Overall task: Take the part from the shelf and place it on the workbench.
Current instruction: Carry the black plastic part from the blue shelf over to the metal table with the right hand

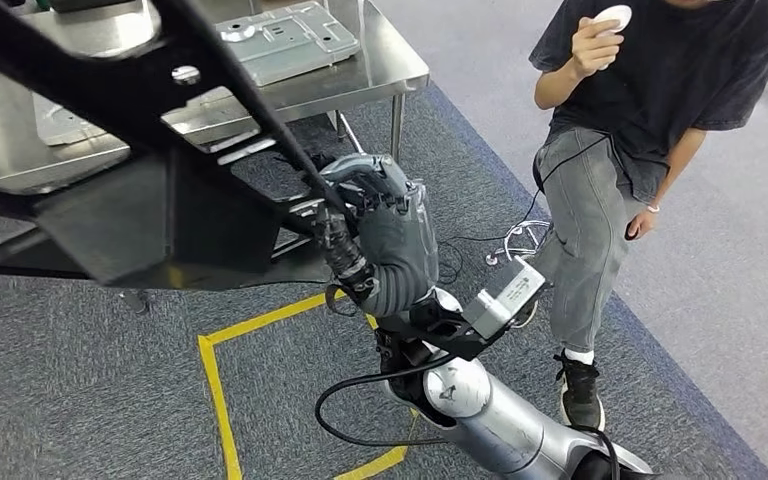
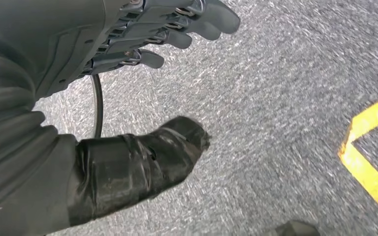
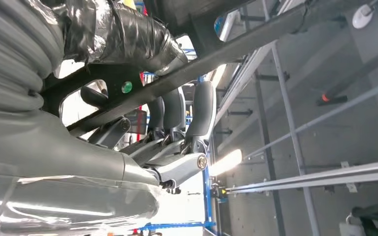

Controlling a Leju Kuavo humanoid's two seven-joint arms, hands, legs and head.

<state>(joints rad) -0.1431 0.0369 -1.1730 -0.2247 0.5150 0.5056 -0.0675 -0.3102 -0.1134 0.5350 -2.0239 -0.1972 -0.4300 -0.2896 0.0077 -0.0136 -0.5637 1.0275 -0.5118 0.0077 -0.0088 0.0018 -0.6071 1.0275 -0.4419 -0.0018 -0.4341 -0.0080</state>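
Floor here is grey carpet point(image 1: 80, 390) with yellow tape point(image 1: 218, 395) marking out a box shape, and the same tape is showing up on the carpet in the left wrist view too. A shiny steel bench point(image 1: 380, 75) is standing at the back on thin metal legs, light glaring off its top. Past the carpet edge a smoother pale floor point(image 1: 730, 250) is running along the right side. A person point(image 1: 625, 130) in a dark tee and grey trousers is standing there. In the right wrist view, metal rails are crossing a grey ceiling.
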